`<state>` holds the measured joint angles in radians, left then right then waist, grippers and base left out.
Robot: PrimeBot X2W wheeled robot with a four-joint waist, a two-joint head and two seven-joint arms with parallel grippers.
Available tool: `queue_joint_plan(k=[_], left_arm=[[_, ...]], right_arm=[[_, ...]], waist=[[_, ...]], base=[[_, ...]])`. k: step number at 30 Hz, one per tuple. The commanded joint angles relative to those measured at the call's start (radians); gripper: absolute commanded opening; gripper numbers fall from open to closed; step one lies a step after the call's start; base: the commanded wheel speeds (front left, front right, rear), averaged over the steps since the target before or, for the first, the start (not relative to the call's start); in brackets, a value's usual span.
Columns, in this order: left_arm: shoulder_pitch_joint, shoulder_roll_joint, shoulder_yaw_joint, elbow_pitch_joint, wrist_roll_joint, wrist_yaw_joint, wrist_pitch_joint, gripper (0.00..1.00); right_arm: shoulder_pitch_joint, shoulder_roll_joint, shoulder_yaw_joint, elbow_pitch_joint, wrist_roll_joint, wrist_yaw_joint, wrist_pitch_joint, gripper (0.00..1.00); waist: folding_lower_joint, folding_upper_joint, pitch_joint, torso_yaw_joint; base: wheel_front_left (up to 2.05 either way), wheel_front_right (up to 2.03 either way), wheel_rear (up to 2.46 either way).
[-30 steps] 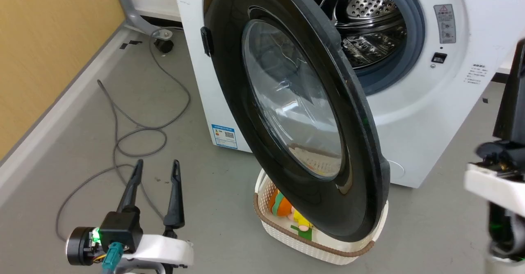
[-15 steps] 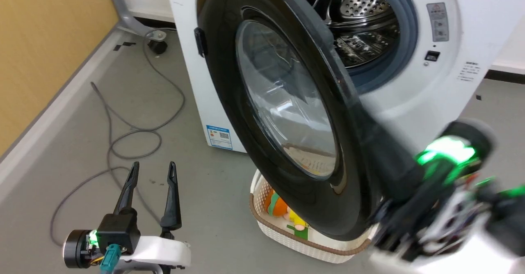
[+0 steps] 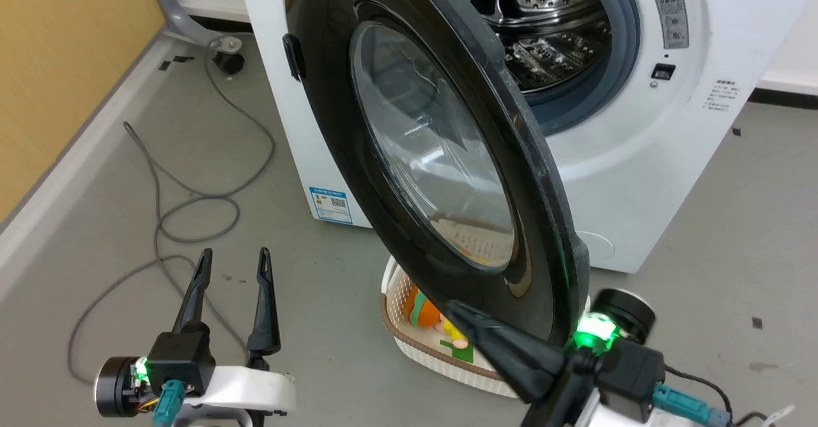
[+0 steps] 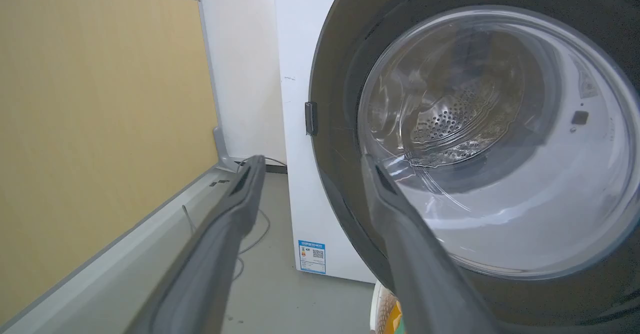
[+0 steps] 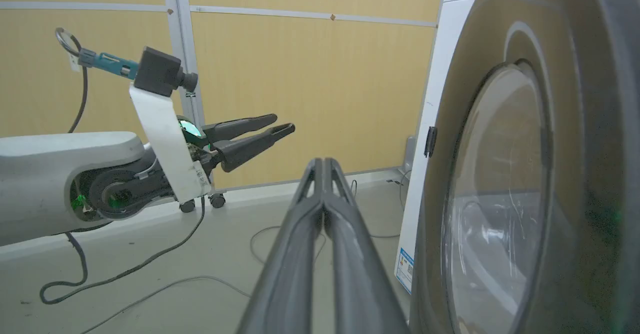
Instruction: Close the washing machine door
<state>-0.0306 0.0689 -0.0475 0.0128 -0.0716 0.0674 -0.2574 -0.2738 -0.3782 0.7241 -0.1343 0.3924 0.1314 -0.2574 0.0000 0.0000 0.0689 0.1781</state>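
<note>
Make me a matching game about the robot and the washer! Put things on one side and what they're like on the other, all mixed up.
Things:
1. washing machine door
2. left gripper
3. right gripper
4. basket

What they're like:
A. jaws shut together
B. cream with a brown rim
C. swung open
D. jaws wide apart

Pairs: 1-C, 2-D, 3-A, 4-B

Grey floor [image 3: 735, 222], tan wall [image 3: 57, 56]
</note>
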Motion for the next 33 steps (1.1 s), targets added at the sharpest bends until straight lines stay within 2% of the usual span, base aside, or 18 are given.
queue_joint_plan(k=[1,10,18,25,33], left_arm=[[0.0,-0.006,0.003,-0.003,0.008,-0.002,-0.004,1.0],[-0.013,-0.011,0.008,-0.013,0.022,-0.006,-0.004,1.0],[-0.046,-0.015,-0.002,-0.026,0.034,-0.004,-0.004,1.0],[-0.092,-0.017,-0.018,-0.045,0.036,0.006,-0.004,1.0],[-0.145,-0.018,-0.037,-0.06,0.03,0.015,-0.004,1.0]], right_arm=[[0.024,-0.001,-0.019,0.028,-0.008,-0.001,-0.004,0.0],[0.088,0.005,-0.171,0.116,-0.054,-0.001,-0.004,0.0],[0.052,0.034,-0.365,0.195,-0.111,-0.001,-0.004,0.0],[-0.071,0.073,-0.545,0.294,-0.133,-0.001,-0.004,0.0],[-0.314,0.043,-0.618,0.45,-0.143,-0.001,-0.004,0.0]], waist=[[0.0,0.0,0.007,-0.003],[0.0,0.0,0.043,-0.029],[0.0,0.0,0.1,-0.052],[0.0,0.0,0.177,-0.051],[0.0,0.0,0.264,-0.034]], base=[[0.0,0.0,0.0],[0.0,0.0,0.0],[0.0,0.0,0.0],[0.0,0.0,0.0],[0.0,0.0,0.0]])
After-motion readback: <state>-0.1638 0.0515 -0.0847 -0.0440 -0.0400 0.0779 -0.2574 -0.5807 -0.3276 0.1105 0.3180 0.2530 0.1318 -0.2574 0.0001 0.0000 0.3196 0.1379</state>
